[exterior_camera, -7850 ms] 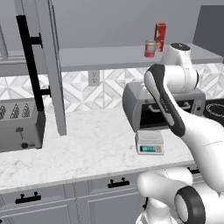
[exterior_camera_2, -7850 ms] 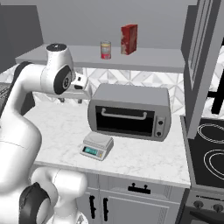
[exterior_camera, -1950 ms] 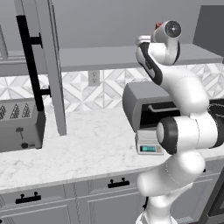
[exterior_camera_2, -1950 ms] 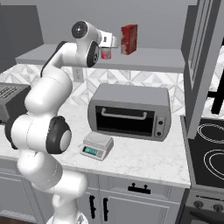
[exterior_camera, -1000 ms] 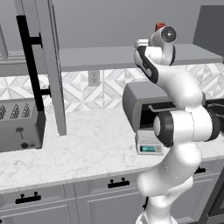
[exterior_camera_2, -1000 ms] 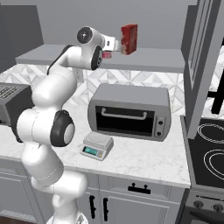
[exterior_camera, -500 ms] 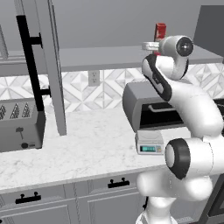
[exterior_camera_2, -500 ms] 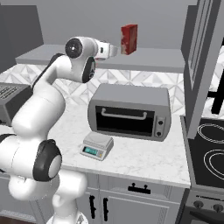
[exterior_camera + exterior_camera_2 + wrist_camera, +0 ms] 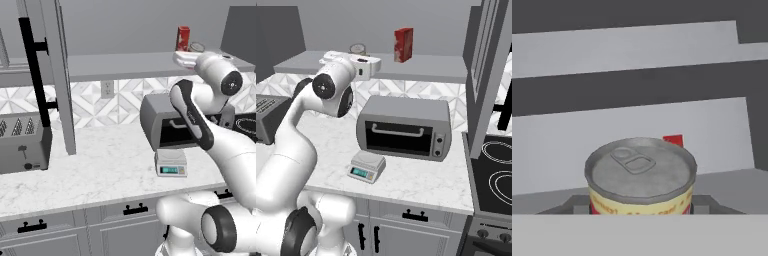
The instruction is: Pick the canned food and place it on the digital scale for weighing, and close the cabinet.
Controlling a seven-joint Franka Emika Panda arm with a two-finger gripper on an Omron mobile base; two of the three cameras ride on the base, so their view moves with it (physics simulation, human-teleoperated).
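Note:
The canned food, red and yellowish with a grey pull-tab top, sits between my two fingertips, which press against its sides. My gripper is shut on it. In the base views the can's top pokes up above the white hand at the front edge of the open shelf. The digital scale lies on the counter below, in front of the toaster oven, with nothing on it. The cabinet door stands open, its black bar handle sticking out to the left. A second open door hangs at the right.
A tall red box stands on the shelf behind the can. The grey toaster oven sits behind the scale. A toaster stands at the counter's left and a stove at its right.
The hand closed on the can beside the red box and has drawn it back toward the shelf's front edge, away from the box. The arm's elbow has swung round.

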